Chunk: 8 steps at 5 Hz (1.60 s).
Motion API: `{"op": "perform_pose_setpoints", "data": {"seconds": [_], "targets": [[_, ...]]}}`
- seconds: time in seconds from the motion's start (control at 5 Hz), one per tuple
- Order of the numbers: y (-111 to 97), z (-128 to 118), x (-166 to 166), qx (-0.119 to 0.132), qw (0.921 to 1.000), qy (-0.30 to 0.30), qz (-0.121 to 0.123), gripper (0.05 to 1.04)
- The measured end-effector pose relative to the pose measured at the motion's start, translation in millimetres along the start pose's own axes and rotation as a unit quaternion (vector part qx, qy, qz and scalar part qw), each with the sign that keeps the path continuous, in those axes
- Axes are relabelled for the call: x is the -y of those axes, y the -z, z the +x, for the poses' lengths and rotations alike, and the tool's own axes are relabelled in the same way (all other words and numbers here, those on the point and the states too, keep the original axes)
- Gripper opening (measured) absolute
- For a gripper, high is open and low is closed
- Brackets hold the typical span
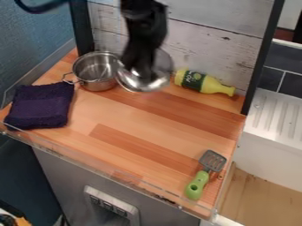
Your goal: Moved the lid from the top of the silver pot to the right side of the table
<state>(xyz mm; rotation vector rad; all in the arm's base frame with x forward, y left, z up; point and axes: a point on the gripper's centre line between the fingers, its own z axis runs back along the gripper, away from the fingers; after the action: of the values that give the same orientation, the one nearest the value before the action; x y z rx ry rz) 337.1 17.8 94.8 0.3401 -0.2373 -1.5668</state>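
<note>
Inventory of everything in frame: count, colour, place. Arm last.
Pot: 1, silver, back left
Lid: 1, silver, right of pot, at the gripper
Cloth: 1, dark purple, left
Bottle: 1, yellow, back right
Spatula: 1, grey and green, front right
Table: 1, wood brown, centre
Backboard: 1, whitish, behind table
Posts: 2, black, back corners
Drainboard: 1, white, far right
Gripper: 1, black, over lid
Arm: 1, black, top centre

Gripper point(143, 73) is motion-blurred, its grip unreadable. It hides the middle of the lid point(163, 65) directly behind it; lid outline smeared too. Above the gripper, arm point(141, 9) cut by top edge. Picture-right of the gripper, sink point(277, 117) runs off the edge; bottle point(212, 85) print too small.
</note>
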Motion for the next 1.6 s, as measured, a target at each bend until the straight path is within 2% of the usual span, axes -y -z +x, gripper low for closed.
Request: {"op": "perform_pose_setpoints", "data": {"seconds": [0.2, 0.4, 0.6, 0.8, 1.2, 1.4, 1.6], "targets": [[5, 41, 6, 0.018, 0.9990, 0.040, -0.007, 0.288], [31, 67, 18, 0.025, 0.9969, 0.056, -0.049, 0.288], [48, 83, 18, 0.030, 0.9953, 0.062, -0.069, 0.288], [62, 93, 17, 0.029, 0.9940, 0.073, -0.077, 0.288], [77, 99, 8, 0.034, 0.9933, 0.071, -0.085, 0.288], [83, 102, 4, 0.037, 0.9930, 0.071, -0.087, 0.343], [87, 104, -1, 0.042, 0.9926, 0.068, -0.092, 0.644]]}}
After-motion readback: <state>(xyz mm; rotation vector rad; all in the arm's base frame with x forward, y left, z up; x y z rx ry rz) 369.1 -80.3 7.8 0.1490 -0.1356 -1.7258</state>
